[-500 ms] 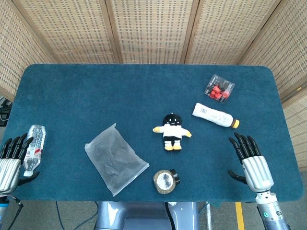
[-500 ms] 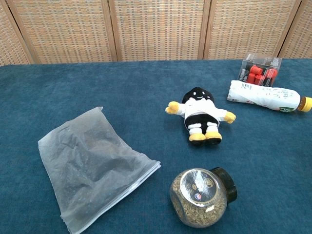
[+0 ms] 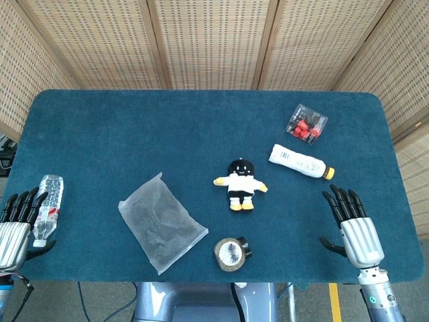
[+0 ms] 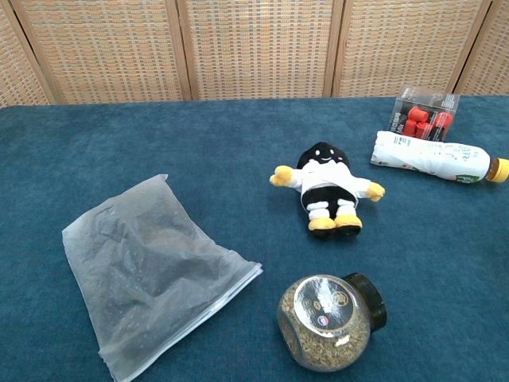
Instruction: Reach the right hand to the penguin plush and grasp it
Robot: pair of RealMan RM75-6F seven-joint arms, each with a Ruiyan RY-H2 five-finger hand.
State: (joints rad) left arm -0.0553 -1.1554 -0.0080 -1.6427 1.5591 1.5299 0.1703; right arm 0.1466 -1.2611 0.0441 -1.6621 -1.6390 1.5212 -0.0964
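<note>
Nothing's done yet: our right hand [image 3: 354,227] sits well right of the plush [image 3: 240,184], fingers spread, holding nothing. The plush lies on its back, bottle [image 3: 300,162] up-right of it. Whole reach and grab left.

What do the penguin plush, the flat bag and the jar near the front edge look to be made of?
Penguin plush: soft fabric, matte and fuzzy, with rounded stuffed limbs.
Bag: thin frosted plastic film, likely; translucent, creased, with a faint sheen.
Jar: clear glass or hard plastic, can't tell which; glossy highlights, grainy brown contents visible through it, dark cap.
</note>
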